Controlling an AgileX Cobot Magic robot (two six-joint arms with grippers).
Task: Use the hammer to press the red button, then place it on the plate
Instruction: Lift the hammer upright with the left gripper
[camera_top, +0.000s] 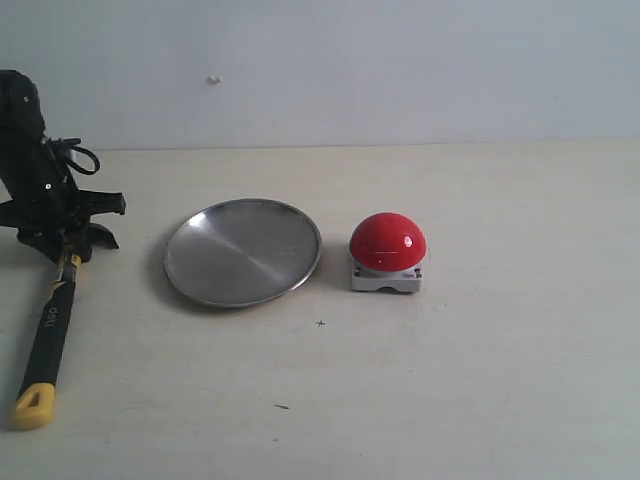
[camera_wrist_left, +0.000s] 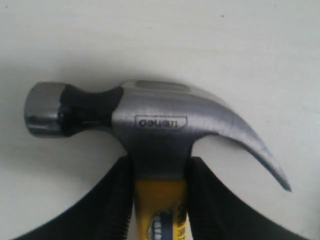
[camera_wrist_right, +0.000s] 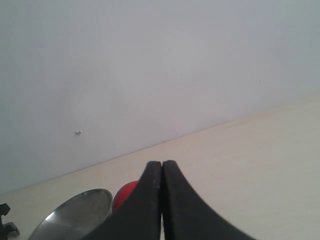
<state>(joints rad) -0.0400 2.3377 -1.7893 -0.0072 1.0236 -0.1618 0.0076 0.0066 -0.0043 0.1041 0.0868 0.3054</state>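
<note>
Gap between hammer (camera_top: 47, 335) and plate (camera_top: 205, 285) rim

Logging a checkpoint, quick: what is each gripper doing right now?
Left gripper: closed on the hammer, at its yellow neck.
Right gripper: shut, holding nothing.

A pale beige tabletop (camera_top: 500, 390) is stretching across the scene and meeting a plain grey-white wall (camera_top: 420, 60) at the back. A tiny pale speck (camera_top: 213, 79) is sitting on that wall. A small dark mark (camera_top: 320, 323) and a short dark fleck (camera_top: 282, 406) are showing on the tabletop.
</note>
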